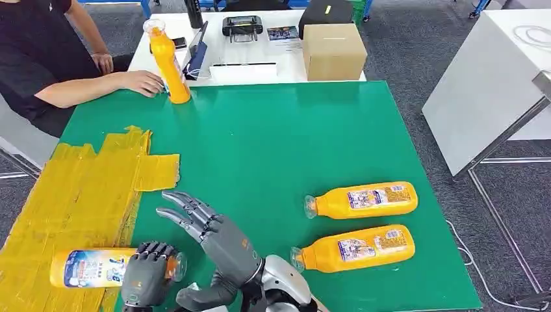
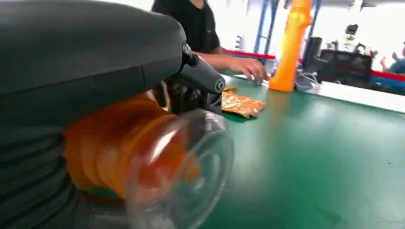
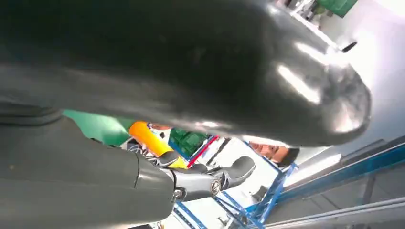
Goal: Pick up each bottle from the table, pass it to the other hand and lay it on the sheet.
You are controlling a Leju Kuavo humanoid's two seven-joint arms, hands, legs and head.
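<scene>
On the yellow sheet (image 1: pixel 71 195), at its near edge, the left hand (image 1: pixel 146 276) grips a lying bottle (image 1: pixel 91 268), its fingers hiding the neck. Right of the sheet, the right hand (image 1: pixel 208 231) hovers with fingers spread, holding nothing. Farther right lie two bottles (image 1: pixel 360 200) on the green table (image 1: pixel 279 143). Beyond the sheet's far end a person's hand (image 1: pixel 140 82) touches an upright bottle (image 1: pixel 170 65).

Place: looks to me like a robot test lab / workshop
Floor: grey carpet (image 1: pixel 416 39)
Worktop: green mat (image 1: pixel 279 149), taped yellow sheet (image 1: pixel 78 195)
Bkgd: I see blue racking (image 3: pixel 274 191), cardboard box (image 1: pixel 333 51), white tables (image 1: pixel 494 84)
</scene>
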